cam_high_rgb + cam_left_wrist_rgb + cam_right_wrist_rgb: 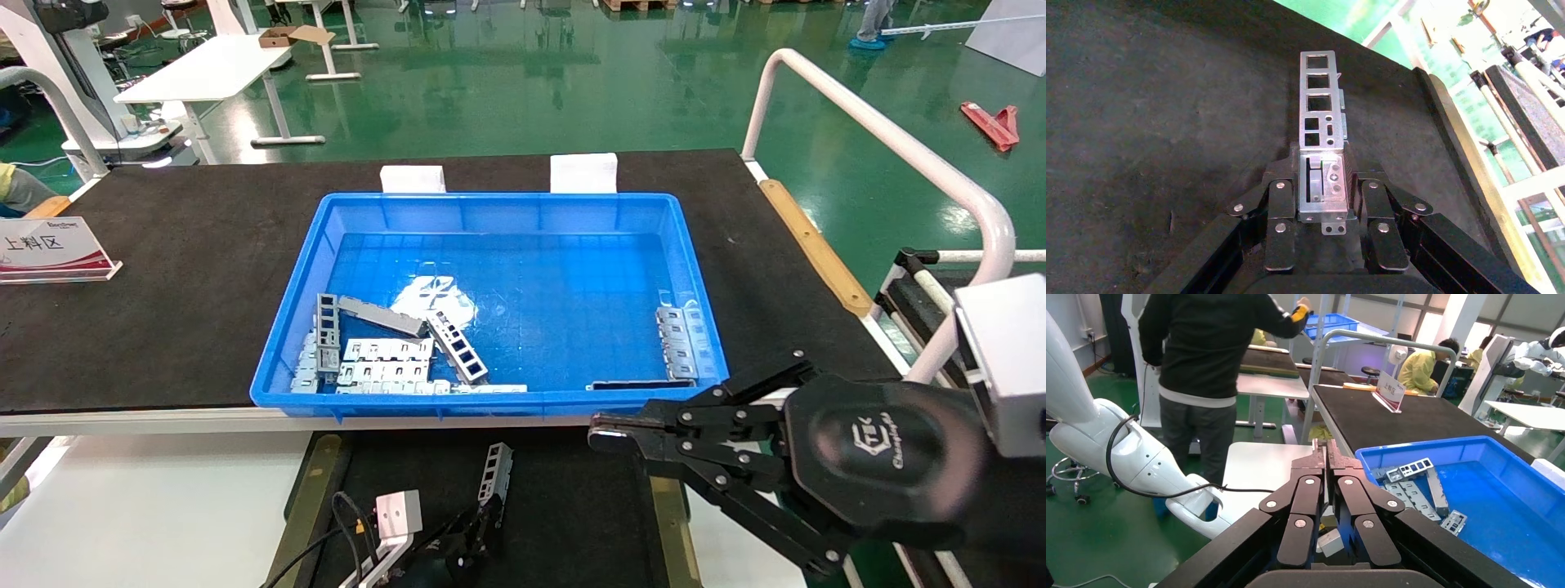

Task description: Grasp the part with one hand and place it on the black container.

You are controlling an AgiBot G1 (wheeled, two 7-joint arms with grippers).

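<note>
My left gripper is shut on the part, a slim silver channel bar with window cutouts, and holds it by one end over the black container. In the left wrist view the part sticks out past the gripper above the felt floor. I cannot tell whether its far end touches the floor. My right gripper is shut and empty, parked beside the blue crate's near right corner; it also shows in the right wrist view.
The blue crate stands on the black tabletop beyond the container, with more channel bars and pale slotted plates at its near left and near right. Brass side strips edge the container. A white rail runs on the right.
</note>
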